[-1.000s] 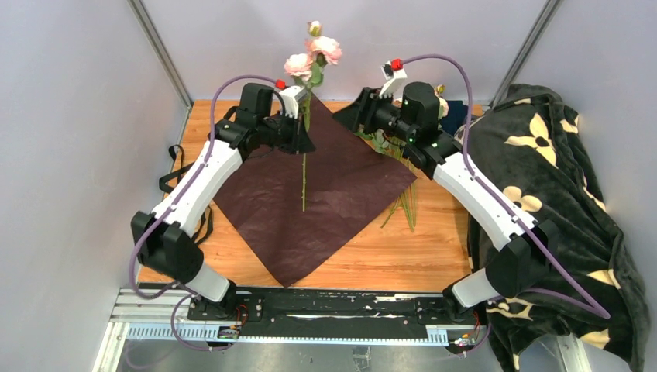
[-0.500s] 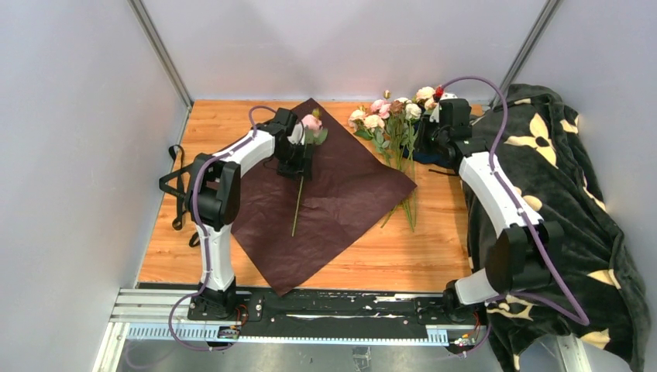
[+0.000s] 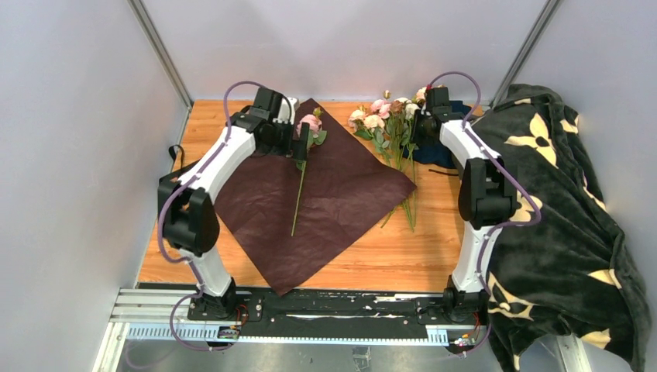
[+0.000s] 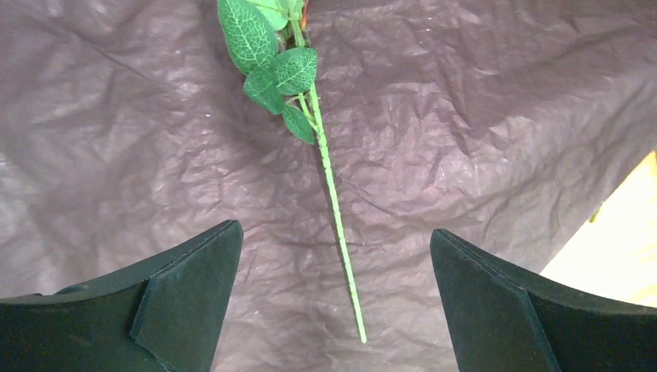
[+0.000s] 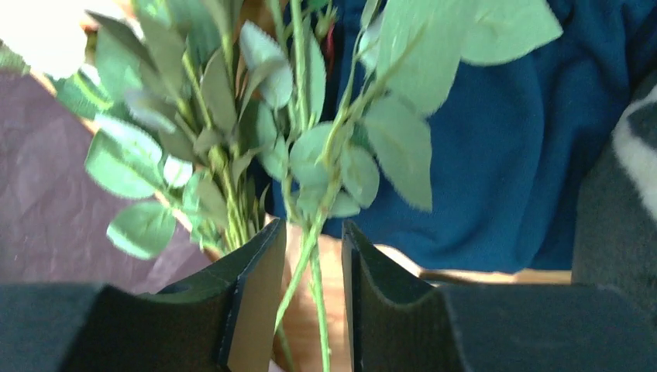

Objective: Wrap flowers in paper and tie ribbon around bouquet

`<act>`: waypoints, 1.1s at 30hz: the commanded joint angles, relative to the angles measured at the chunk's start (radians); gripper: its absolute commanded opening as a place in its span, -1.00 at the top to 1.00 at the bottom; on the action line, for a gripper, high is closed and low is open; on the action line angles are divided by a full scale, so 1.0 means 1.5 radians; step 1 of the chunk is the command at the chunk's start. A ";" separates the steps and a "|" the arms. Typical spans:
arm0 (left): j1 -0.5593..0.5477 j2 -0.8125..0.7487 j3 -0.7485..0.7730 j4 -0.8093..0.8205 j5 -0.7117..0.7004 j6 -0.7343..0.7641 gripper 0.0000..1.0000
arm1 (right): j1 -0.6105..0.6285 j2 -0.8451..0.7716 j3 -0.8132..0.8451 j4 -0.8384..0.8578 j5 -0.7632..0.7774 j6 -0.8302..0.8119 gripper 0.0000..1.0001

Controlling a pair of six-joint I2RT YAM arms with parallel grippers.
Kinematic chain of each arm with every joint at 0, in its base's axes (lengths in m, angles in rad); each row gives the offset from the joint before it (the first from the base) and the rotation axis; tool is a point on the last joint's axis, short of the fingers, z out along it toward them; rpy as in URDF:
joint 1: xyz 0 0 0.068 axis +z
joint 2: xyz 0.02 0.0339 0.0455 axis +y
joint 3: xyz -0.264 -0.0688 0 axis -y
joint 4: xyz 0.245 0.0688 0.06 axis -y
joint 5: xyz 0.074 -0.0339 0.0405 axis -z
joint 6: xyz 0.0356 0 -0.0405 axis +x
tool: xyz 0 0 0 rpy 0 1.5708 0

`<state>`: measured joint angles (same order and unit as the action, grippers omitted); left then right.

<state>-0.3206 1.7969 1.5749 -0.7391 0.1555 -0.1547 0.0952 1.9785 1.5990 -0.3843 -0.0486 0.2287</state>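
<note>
The burgundy paper (image 3: 341,194) lies flat as a diamond on the wooden table. One pink rose (image 3: 310,122) rests on it near the far corner, its thin stem (image 4: 335,209) running toward me. My left gripper (image 3: 298,138) hovers over that rose, open wide (image 4: 333,232), the stem lying free between the fingers. The other flowers (image 3: 391,116) lie in a bunch at the paper's right edge. My right gripper (image 3: 422,128) is at their leafy part, open only narrowly (image 5: 314,229), with two green stems (image 5: 318,256) in the gap and wood showing beside them. A black ribbon loop (image 3: 177,153) shows at the table's left edge.
A navy blue cloth (image 5: 496,155) lies under the right gripper at the back right. The dark blanket with cream flower shapes (image 3: 558,194) is heaped along the table's right side. Grey walls close in the table's left, back and right.
The left gripper has brought the single rose down from the air onto the paper and opened off it. The right arm has swung out to the flower bunch, its jaws narrowing around stems.
</note>
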 commanded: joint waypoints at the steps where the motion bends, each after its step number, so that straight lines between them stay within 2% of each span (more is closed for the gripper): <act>1: 0.022 -0.078 -0.034 -0.042 0.002 0.078 -1.00 | -0.009 0.053 0.078 -0.011 0.090 0.024 0.24; 8: 0.037 -0.143 -0.100 -0.046 -0.005 0.123 -1.00 | -0.018 0.140 0.149 -0.005 0.130 0.030 0.36; 17: 0.037 -0.151 -0.094 -0.047 -0.010 0.135 -1.00 | -0.043 0.203 0.222 -0.018 0.081 0.028 0.39; 19: 0.038 -0.154 -0.092 -0.047 -0.011 0.139 -1.00 | -0.049 0.206 0.230 -0.019 0.065 0.021 0.54; 21: 0.040 -0.157 -0.090 -0.048 -0.012 0.144 -1.00 | -0.055 0.205 0.238 -0.019 0.054 0.008 0.86; 22: 0.042 -0.159 -0.090 -0.048 -0.013 0.146 -1.00 | -0.057 0.200 0.240 -0.021 0.053 0.001 0.98; 23: 0.043 -0.161 -0.090 -0.048 -0.013 0.148 -1.00 | -0.057 0.191 0.241 -0.023 0.053 -0.006 1.00; 33: 0.070 -0.184 -0.089 -0.047 -0.005 0.177 -1.00 | -0.057 -0.034 0.173 -0.010 0.080 -0.103 1.00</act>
<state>-0.2337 1.5558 1.4227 -0.8097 0.1448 0.0814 0.0212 2.1288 1.8973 -0.4255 0.0479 0.1490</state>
